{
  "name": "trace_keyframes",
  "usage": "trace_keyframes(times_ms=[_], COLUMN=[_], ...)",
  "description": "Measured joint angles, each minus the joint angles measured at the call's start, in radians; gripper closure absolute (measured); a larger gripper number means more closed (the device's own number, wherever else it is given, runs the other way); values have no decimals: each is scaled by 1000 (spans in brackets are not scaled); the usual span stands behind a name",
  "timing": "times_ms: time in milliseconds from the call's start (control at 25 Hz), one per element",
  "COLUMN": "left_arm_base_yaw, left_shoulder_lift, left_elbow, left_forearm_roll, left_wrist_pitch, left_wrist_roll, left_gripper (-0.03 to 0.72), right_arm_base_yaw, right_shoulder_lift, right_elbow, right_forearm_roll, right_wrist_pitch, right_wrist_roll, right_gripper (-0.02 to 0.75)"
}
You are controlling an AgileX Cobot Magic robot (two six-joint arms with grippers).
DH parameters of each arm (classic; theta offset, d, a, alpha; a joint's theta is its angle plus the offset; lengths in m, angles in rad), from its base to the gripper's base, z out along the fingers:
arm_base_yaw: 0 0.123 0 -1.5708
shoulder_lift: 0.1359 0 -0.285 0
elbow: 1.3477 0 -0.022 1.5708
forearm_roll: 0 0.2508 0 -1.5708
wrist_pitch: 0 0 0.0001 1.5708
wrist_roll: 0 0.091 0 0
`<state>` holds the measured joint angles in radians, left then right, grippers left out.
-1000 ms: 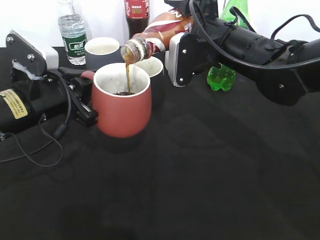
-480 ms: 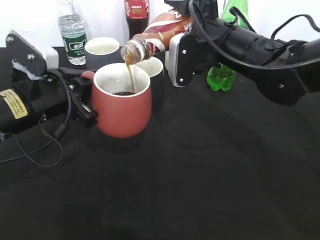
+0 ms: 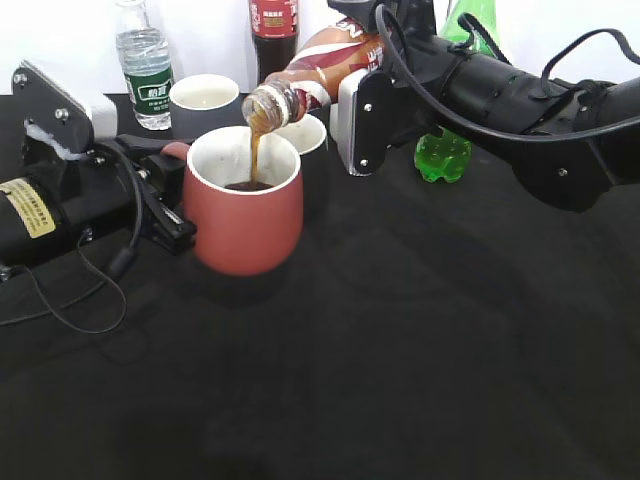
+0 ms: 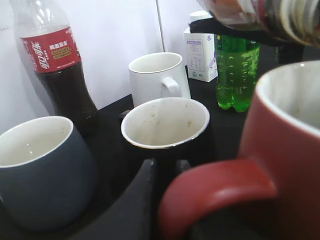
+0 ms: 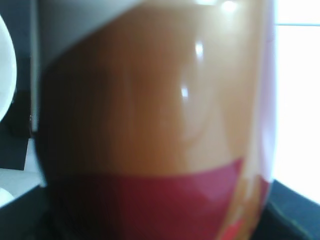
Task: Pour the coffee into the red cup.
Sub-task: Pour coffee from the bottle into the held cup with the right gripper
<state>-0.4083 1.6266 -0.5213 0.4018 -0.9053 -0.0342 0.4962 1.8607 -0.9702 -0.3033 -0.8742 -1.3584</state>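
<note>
One thin stream drops from the coffee bottle (image 3: 312, 72) — pinched in the right gripper (image 3: 352, 90), neck tilted down-left — into the red cup (image 3: 243, 200) held up over the table's back, a little left of the middle; left gripper (image 3: 172, 210) clamps its handle.

black arms (image 3: 520, 100) w/ cables, white plates, screws
</note>
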Motion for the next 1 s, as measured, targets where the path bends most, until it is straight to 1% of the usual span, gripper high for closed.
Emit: trace_keyframes(times_ms=[880, 1000], left_arm_base_yaw=[0, 0], left_shoulder_lift=[1, 1], left_elbow=[1, 1], left_forearm_roll=[-1, -1], left_wrist_pitch=[-6, -7], left_wrist_roll=[0, 0], left_gripper=[614, 614], right_arm_base_yaw=[0, 0], right_shoulder_lift=[0, 0], right_elbow=[0, 0], right_forearm_roll=[0, 0], right_wrist_pitch=[0, 0], right_wrist_roll=[-19, 14], right_gripper=[205, 205])
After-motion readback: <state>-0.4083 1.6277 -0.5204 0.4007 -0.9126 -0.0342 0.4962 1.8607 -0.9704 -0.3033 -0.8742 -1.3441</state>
